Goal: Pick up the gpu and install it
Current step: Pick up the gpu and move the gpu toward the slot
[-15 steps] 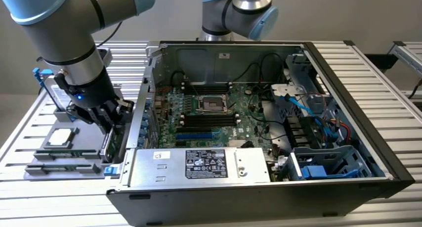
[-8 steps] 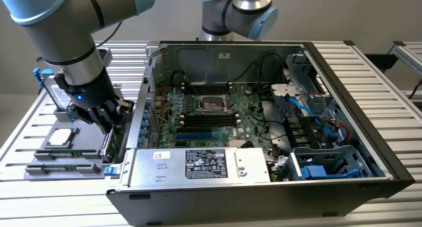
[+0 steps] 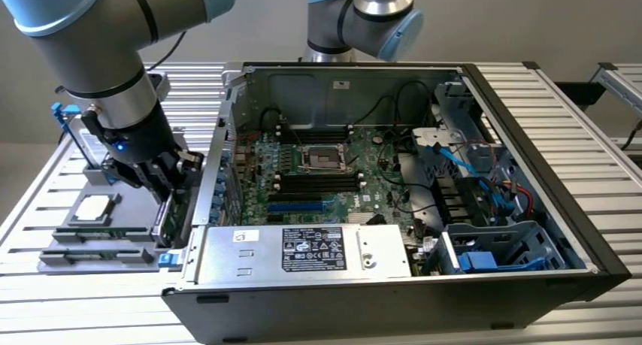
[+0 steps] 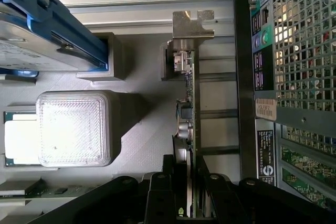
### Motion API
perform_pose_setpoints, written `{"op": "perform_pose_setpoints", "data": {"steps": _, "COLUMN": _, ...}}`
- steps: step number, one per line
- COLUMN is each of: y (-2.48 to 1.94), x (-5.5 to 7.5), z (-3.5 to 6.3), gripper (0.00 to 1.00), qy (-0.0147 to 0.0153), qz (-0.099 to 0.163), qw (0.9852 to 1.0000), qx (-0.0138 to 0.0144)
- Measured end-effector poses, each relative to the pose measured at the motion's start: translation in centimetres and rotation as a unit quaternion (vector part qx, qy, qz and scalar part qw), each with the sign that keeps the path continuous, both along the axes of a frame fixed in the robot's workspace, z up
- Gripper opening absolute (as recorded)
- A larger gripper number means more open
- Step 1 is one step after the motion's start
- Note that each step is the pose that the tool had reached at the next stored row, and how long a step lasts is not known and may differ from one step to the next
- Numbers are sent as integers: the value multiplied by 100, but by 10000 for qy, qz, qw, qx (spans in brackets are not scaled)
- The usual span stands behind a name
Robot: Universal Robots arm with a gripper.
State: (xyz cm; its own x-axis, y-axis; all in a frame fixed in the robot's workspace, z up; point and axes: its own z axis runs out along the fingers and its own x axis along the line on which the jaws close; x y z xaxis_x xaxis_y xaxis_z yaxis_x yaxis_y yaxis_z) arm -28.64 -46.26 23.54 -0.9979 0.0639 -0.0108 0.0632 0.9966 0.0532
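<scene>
- Your hand [image 4: 192, 205] is clenched on the gpu [image 4: 190, 103], gripping the card edge-on. Its silver bracket [image 4: 192, 24] is at the far end from the fingers.
- Judged from here, hold the card plumb and the grip square so it doesn't scrape the grey holder [image 4: 136, 135].
- The case wall [image 4: 294, 51] stands just beside the hand and is the thing most likely to be clipped.
- On the other side of the hand are the blue-framed drive [image 4: 47, 30] and a pale block [image 4: 73, 128].

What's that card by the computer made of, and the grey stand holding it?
The gpu: green edge with soldered parts, likely fibreglass circuit board; its end bracket looks like bare shiny sheet metal. The grey stand: matte plastic, probably 3D-printed, given its fine ridged texture.
</scene>
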Motion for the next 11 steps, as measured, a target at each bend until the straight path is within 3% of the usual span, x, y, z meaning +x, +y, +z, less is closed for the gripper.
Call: {"op": "perform_pose_setpoints", "data": {"steps": 11, "y": 1, "x": 0, "z": 255, "gripper": 27, "qy": -7, "qz": 5, "qw": 10000, "qx": 0}}
